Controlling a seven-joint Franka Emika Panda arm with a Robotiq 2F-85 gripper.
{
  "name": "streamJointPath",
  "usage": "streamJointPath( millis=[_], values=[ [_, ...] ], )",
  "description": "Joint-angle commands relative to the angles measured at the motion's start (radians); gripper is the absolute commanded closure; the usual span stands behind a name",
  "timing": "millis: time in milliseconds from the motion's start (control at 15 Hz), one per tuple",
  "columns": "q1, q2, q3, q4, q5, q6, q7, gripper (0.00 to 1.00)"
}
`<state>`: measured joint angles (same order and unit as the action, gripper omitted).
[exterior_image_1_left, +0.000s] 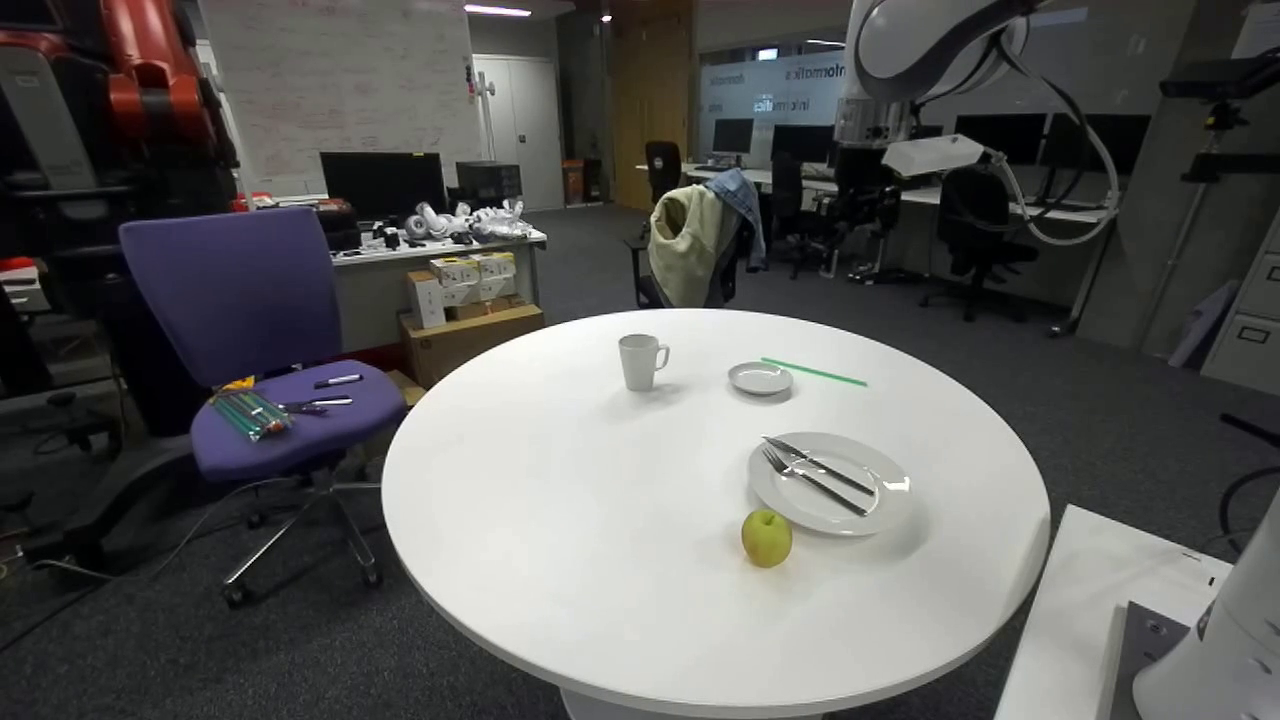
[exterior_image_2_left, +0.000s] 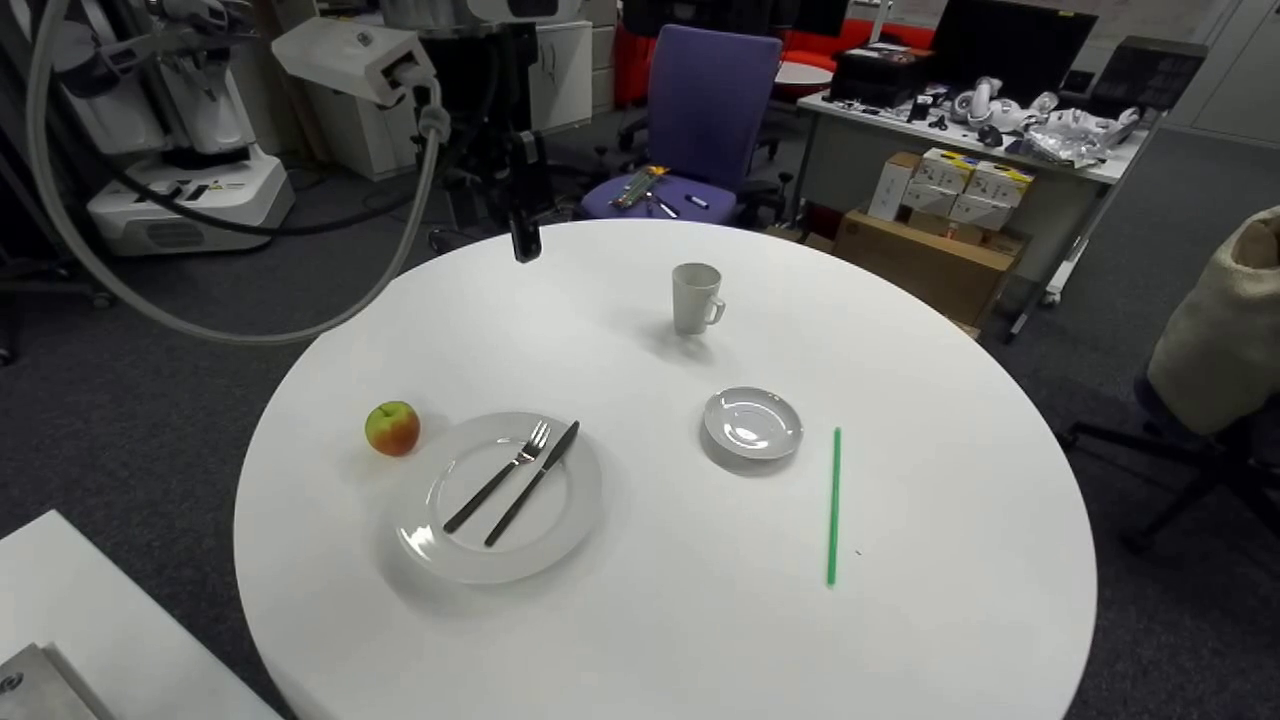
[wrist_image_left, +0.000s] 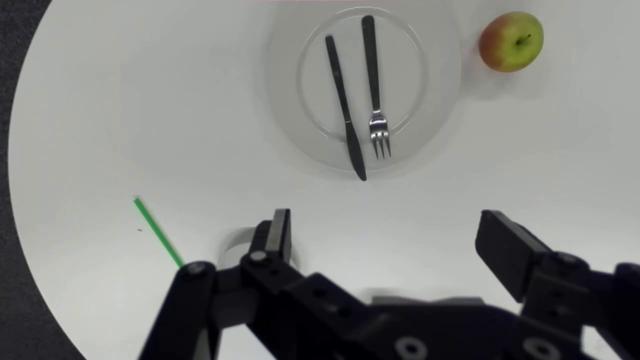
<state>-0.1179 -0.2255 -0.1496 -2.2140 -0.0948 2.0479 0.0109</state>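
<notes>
Jaws gape wide, empty, above the surface (wrist_image_left: 125, 125)! Below them, knife (wrist_image_left: 344, 106) and fork (wrist_image_left: 372, 70) already lie on the plate (wrist_image_left: 283, 85); mug (exterior_image_2_left: 690, 305) and apple (wrist_image_left: 511, 42) sit ungripped.

A wide way across the table (exterior_image_2_left: 560, 340) runs between the mug (exterior_image_2_left: 692, 300) and the large plate (exterior_image_2_left: 455, 470), over bare surface. The gripper (wrist_image_left: 387, 220) hangs in free air, fingers (wrist_image_left: 505, 250) well apart, one overlapping the saucer (wrist_image_left: 231, 253) in the wrist view. The mug stands upright, its handle jutting on the saucer's side. The apple (exterior_image_2_left: 393, 428) sits just beside the plate, with only a slim gap between. On the plate, the knife (wrist_image_left: 342, 95) and fork (wrist_image_left: 373, 80) lie close together, the knife's tip poking just past the rim. The straw (exterior_image_2_left: 834, 508) lies flat just beside the saucer; between it and the plate is ample room. A hose (exterior_image_2_left: 240, 339) loops nearby; how high it hangs is hard to judge.
</notes>
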Motion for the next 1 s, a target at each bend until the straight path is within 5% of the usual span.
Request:
streamJointPath(
  millis=[0, 533, 933],
  values=[
    [-0.01, 0.035, -0.006, 0.034, 0.028, 0.0, -0.018, 0.0],
    [-0.071, 0.265, -0.053, 0.217, -0.101, 0.18, 0.024, 0.0],
    [-0.121, 0.469, -0.094, 0.443, -0.009, 0.127, 0.01, 0.0]
  ],
)
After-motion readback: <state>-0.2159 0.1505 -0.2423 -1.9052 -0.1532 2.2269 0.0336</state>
